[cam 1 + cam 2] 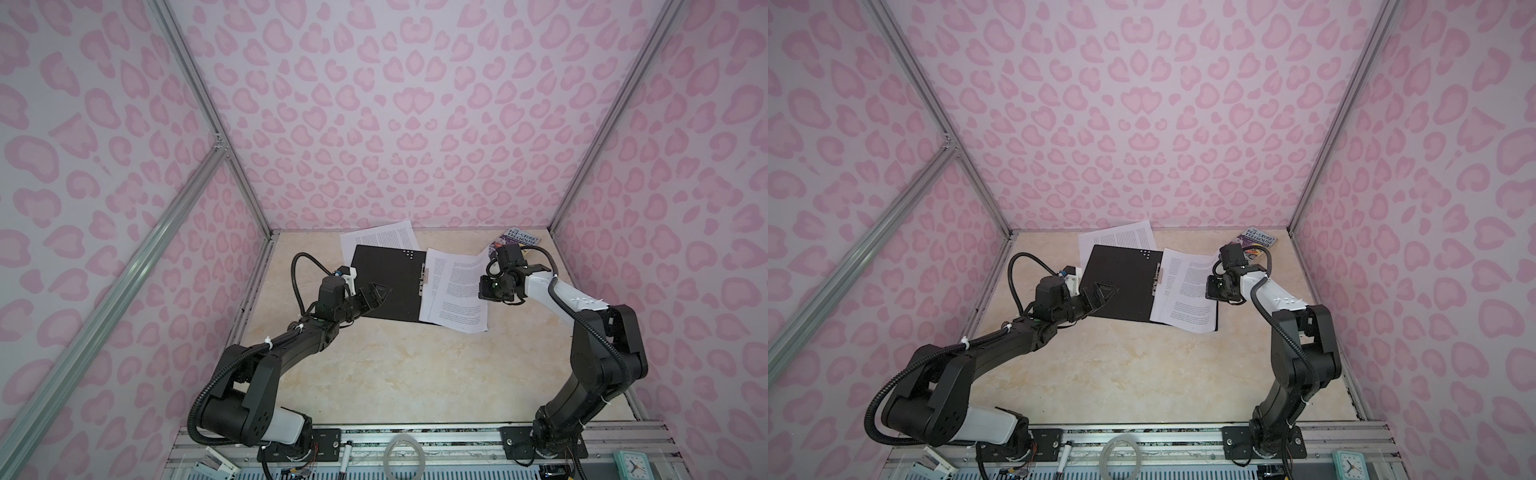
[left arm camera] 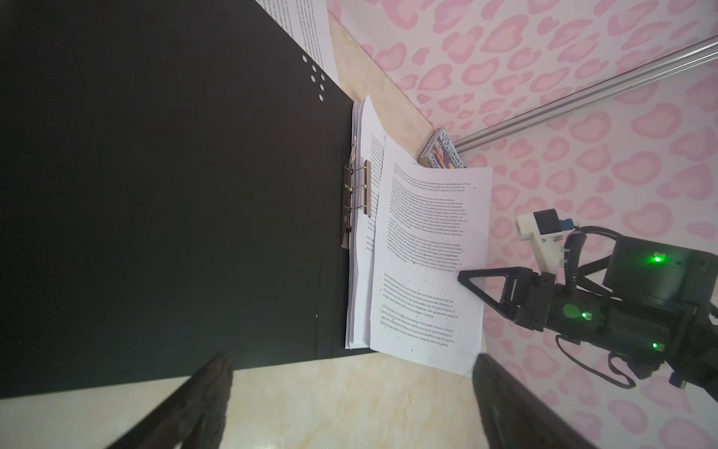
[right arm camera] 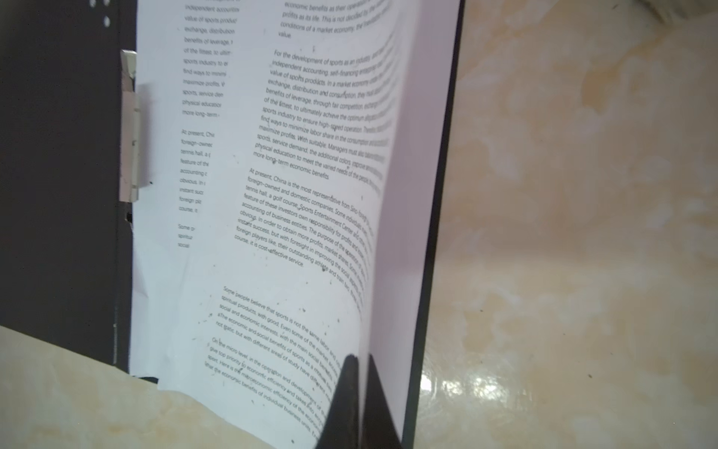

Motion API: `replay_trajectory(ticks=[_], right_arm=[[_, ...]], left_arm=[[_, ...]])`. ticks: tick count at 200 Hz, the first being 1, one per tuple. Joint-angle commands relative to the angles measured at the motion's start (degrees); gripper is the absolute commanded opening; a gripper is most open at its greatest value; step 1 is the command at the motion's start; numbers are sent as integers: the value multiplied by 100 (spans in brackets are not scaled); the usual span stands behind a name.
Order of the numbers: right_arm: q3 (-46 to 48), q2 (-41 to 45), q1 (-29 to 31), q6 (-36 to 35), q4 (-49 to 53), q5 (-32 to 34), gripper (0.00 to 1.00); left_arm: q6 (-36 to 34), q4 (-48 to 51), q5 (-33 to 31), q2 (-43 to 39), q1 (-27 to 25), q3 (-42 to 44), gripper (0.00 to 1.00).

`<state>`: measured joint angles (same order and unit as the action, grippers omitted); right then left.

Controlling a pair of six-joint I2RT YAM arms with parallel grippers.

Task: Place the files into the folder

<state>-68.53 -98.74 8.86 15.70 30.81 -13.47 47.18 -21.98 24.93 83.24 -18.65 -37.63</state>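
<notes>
Toward the table's (image 1: 415,374) far edge, the right gripper (image 3: 360,361) is pinching a seemingly limp sheet (image 3: 311,194) by its margin; the left gripper (image 1: 382,298) is gaping empty.

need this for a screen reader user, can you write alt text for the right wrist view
The right gripper has its black fingers pinched shut on the edge of a white printed paper sheet, which curls upward. The sheet rests on an open black folder with a silver metal clip, on a beige marble-look tabletop.
</notes>
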Motion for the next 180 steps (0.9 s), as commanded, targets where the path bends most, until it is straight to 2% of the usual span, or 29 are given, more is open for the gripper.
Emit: replay_trajectory(ticks=[1,30,108,180], right_arm=[[-151,-92,-69,-337,367,256,0],[-290,-248,-55,-310,210,-29,0],[-1050,-790,234,-402,416,-32,0],[-1054,-901,322,-3,260,-84,0]], left_arm=[[58,-466,217,22,-11,-26,98],[36,-443,249,39,-16,-60,98],[-39,-527,440,191,-138,-157,98],[-104,-489,590,429,-326,-351,98]])
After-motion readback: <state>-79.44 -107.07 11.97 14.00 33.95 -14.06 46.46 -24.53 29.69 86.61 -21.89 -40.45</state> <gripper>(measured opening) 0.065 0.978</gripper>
